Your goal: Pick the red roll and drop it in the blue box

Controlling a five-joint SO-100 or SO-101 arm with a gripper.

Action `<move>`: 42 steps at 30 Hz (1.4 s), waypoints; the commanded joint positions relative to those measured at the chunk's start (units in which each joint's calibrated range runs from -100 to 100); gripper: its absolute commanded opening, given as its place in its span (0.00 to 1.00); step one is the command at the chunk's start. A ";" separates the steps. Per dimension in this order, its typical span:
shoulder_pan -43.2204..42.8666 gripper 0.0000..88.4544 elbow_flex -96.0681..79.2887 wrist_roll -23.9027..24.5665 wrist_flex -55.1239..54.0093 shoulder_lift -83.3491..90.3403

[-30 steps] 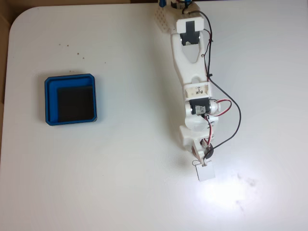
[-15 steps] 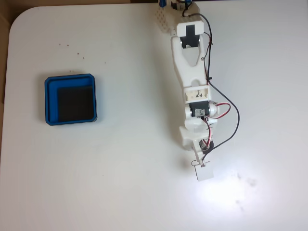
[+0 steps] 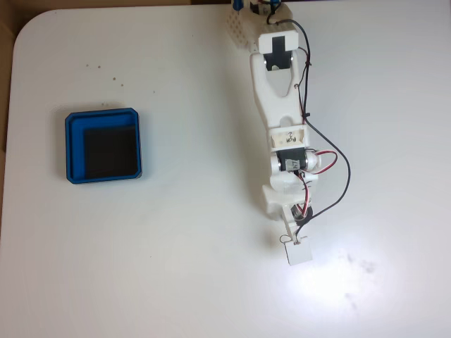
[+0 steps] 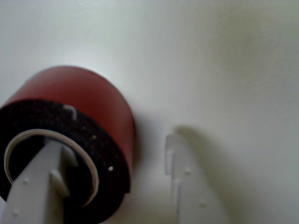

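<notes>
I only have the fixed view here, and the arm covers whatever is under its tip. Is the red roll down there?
Observer: Yes. The wrist view shows the red roll standing on the white table.
Operator: How do the fingers sit?
Observer: One finger is inside the hollow centre, the other outside, beside the red wall.
Operator: Is it gripped?
Observer: The outer finger shows a gap to the roll; the gripper looks open.

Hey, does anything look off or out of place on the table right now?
Nothing is spilled or broken. The red roll sits on the table with one gripper finger inside its hollow centre and the other outside. The blue box sits flat and empty. A few small dark specks mark the tabletop.
</notes>
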State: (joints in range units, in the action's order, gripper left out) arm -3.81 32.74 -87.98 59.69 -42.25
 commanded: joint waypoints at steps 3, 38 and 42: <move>0.44 0.19 4.10 -0.37 0.05 1.12; 9.04 0.01 3.56 -0.37 22.82 22.77; 15.49 0.01 3.56 -0.37 25.54 25.45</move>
State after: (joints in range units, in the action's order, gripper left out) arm 7.37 32.74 -87.98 83.42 -22.18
